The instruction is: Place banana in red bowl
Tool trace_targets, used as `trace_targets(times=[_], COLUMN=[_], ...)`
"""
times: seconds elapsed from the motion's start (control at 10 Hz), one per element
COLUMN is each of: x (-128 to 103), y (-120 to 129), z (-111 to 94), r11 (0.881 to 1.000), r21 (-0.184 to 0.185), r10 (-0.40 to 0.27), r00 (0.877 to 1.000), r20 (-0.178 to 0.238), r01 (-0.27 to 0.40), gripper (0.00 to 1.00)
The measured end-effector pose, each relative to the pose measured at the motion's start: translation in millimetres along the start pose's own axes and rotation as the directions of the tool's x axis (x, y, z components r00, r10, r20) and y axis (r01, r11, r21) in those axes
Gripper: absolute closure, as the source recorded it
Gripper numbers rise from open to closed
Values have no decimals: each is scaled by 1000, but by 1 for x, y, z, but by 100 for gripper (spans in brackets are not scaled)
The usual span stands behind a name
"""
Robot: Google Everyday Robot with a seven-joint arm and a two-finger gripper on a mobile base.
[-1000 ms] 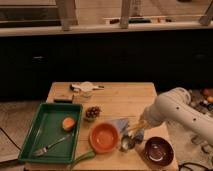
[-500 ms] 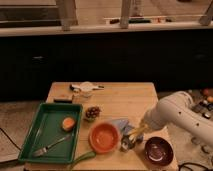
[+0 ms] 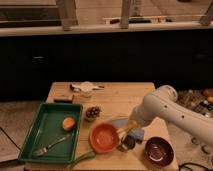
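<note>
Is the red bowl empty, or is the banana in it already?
Empty: the red bowl shows only bare orange-red inside. The gripper, shut on the banana, hangs just right of its rim.

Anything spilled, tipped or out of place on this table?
Nothing spilled or tipped. One oddity: the green vegetable lies at the front edge of the table, beside the green tray. The gripper, shut on the banana, sits between the red bowl and the maroon bowl.
</note>
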Motion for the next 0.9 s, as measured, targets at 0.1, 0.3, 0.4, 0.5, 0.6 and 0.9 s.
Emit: trace_targets(times=[0.1,0.3,0.4,0.5,0.6,0.9], x=[-6,-21,-28,-35,-41,-63], y=[-6,-19,-22,-25,-27,-31], z=[0,0,0,0,0,8], r11=[1000,997,995,993,990,979], r21=[-2,-9,-15,-18,-23,-51], r10=[-21,-73,-96,-117,-135,-192], r00=[1000,997,995,992,990,976], r20=[5,18,25,36,47,102], r01=[21,73,96,118,136,198], gripper=[100,100,100,100,100,100])
